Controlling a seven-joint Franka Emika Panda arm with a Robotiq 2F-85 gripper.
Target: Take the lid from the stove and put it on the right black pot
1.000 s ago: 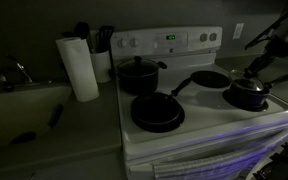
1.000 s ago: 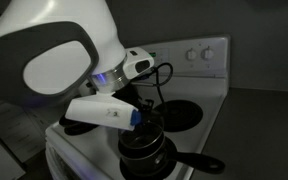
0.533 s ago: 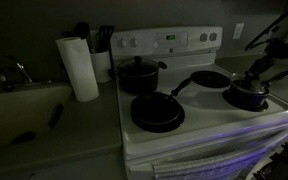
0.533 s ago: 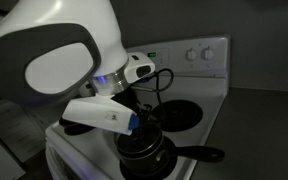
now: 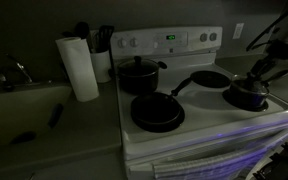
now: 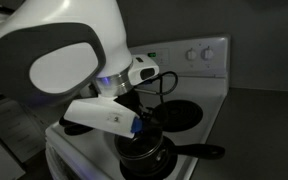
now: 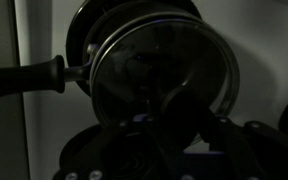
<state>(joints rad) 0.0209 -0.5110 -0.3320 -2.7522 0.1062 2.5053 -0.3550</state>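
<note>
In the wrist view the lid, round glass with a metal rim, hangs tilted just over the right black pot, whose long handle points left. My gripper is shut on the lid at its centre, and its dark fingers hide the knob. In an exterior view the gripper stands over the small pot at the right front of the white stove. In an exterior view the white arm is above the pot. The scene is very dark.
A larger black pot sits at the stove's back left, a flat frying pan at the front left and an empty burner at the back right. A paper towel roll stands on the counter beside the stove, with a sink tap further left.
The arm has shifted slightly above the small pot, with the lid still in the gripper. The pot has also turned a little, its handle swinging toward the stove's back.
</note>
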